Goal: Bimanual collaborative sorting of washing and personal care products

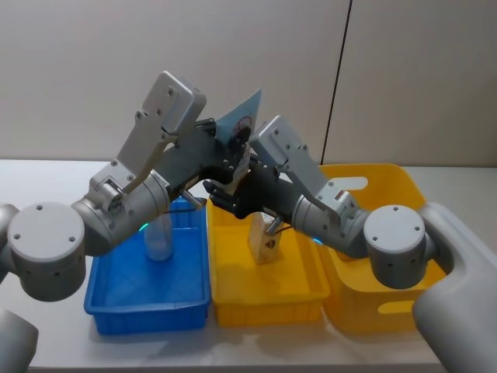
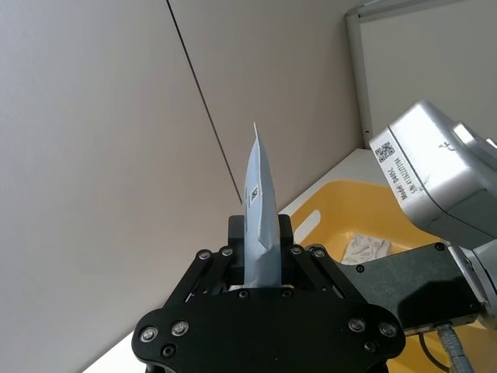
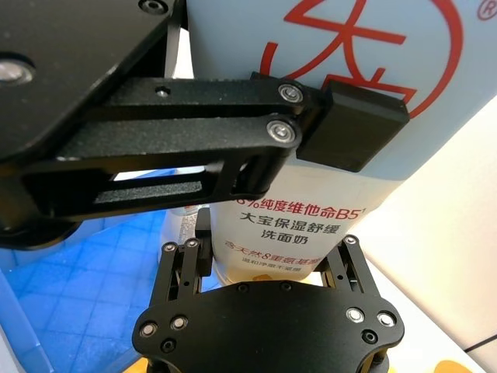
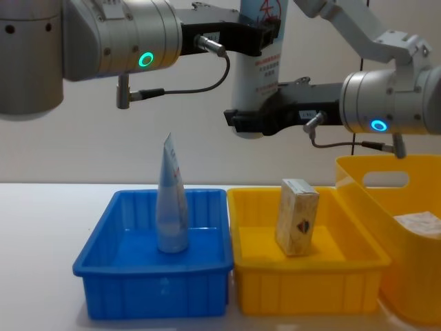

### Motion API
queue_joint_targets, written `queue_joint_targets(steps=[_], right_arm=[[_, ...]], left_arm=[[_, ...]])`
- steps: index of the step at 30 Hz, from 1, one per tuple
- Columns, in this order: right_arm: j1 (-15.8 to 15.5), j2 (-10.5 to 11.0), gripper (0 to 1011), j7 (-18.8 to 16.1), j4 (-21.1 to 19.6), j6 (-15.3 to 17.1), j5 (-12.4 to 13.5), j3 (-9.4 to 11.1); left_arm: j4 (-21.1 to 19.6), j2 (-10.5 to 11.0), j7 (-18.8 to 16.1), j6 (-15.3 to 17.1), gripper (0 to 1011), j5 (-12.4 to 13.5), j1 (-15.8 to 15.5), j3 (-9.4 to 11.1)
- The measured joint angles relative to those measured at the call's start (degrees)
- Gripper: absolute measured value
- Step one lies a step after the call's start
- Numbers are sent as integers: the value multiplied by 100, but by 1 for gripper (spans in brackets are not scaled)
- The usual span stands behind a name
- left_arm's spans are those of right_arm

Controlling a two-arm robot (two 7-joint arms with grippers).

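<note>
**Head view.** The left tool [image 1: 230, 149] and right tool [image 1: 231, 194] meet in the air above the seam between the blue tray [image 1: 147, 311] and the yellow tray [image 1: 268, 311]. Both are clamped on the held tube [image 1: 242, 116], crimped end up. A second tube [image 1: 159, 237] stands in the blue tray and a carton [image 1: 266, 241] in the yellow tray. A basket [image 1: 388, 175] sits just right of the trays.

**Left wrist view.** The held tube's crimped edge rises from between the left tool's fingers [image 2: 238, 233], which pinch it.

**Right wrist view.** The right tool's fingers [image 3: 203, 247] flank the held tube's lower end. The left tool's pad [image 3: 359, 128] presses its printed face higher up.

**Chest view.** The held tube is upright, well above the trays, with the left tool on its upper part and the right tool on its lower end. The second tube stands crimped end up. The carton stands on end, slightly tilted. The trays sit side by side on the desk [image 4: 34, 227].
</note>
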State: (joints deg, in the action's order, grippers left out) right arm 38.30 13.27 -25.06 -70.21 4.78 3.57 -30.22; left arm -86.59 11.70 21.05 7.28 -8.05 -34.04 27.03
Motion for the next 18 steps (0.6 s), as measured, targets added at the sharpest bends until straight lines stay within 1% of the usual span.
queue_joint_targets(steps=[10,15,17,18], right_arm=[[5,-15,629,19,18,6,-9,0],[6,-16,629,22,23,11,-16,-1],[7,-17,629,23,24,11,-17,0],[7,-17,629,24,24,10,-17,0]], left_arm=[[-5,-4,0,-5,204,0,1,1],[-10,-5,1,-11,314,-1,0,1],[-10,-5,1,-11,392,-1,0,1],[-10,-5,1,-11,413,-2,0,1]])
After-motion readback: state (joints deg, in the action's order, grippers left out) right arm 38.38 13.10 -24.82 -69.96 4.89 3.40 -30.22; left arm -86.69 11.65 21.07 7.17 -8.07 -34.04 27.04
